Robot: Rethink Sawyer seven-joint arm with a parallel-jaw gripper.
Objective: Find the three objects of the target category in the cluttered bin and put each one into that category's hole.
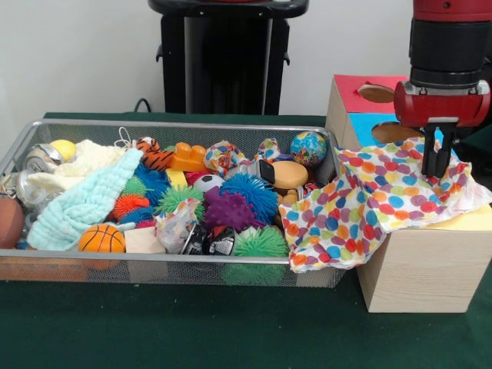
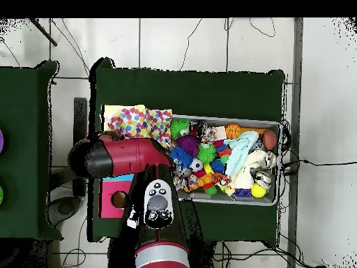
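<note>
**Dotted cloth draped over the yellow box**

A dotted cloth lies spread from the bin rim across the yellow-topped box, covering its hole. The gripper stands upright over it, jaws seemingly pinching the cloth, likely to push it in.

No readable text, label, brand, number or sign can be made out on any object, box or robot part in either view.
</note>
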